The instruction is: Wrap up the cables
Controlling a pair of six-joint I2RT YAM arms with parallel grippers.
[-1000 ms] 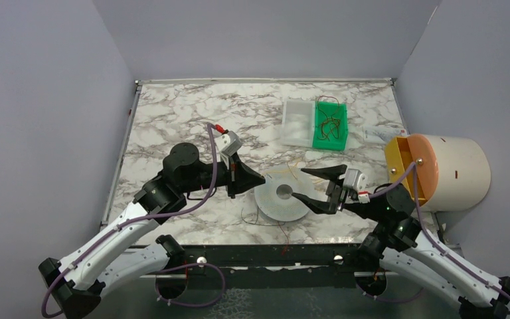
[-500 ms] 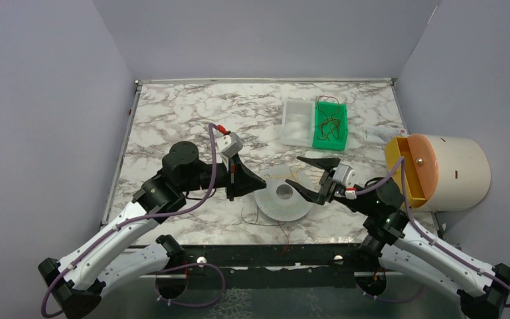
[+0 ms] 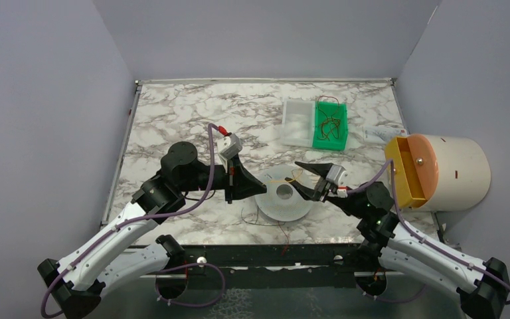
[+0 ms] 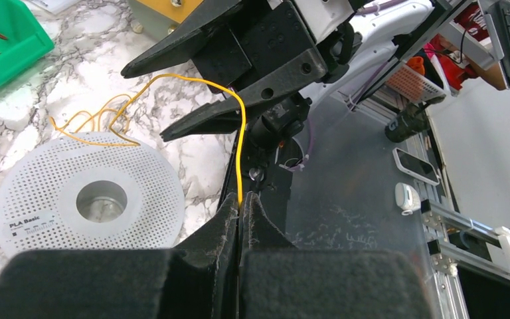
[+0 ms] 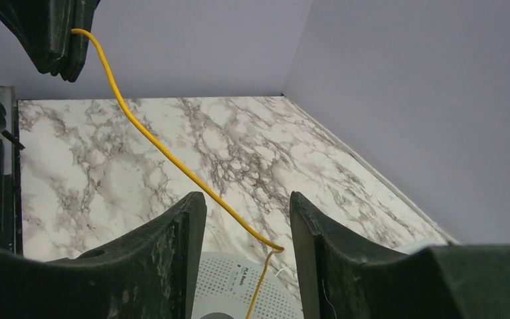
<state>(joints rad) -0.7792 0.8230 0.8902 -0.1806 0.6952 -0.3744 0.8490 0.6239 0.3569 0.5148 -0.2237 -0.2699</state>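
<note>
A thin yellow cable point(image 4: 239, 133) runs up from my left gripper point(image 4: 240, 199), which is shut on it, and arcs over to loose loops at the far edge of the white perforated spool point(image 4: 86, 199). In the top view the spool point(image 3: 284, 193) lies flat between the arms, with my left gripper point(image 3: 263, 185) at its left rim. My right gripper point(image 3: 303, 176) hovers over its right side. In the right wrist view the cable point(image 5: 172, 159) passes between the fingers of my open right gripper point(image 5: 248, 199) without touching either, with the spool point(image 5: 239, 279) below.
A green bin point(image 3: 331, 126) holding more thin wires and a clear tray point(image 3: 299, 123) sit at the back right. A cream cylinder with a yellow-orange drawer point(image 3: 438, 173) stands at the right edge. Thin reddish wires point(image 3: 265, 222) lie in front of the spool.
My right gripper has moved left over the spool and narrowed its jaws, so the yellow cable now runs between them. The left gripper has moved slightly toward the front, shut on the cable.
</note>
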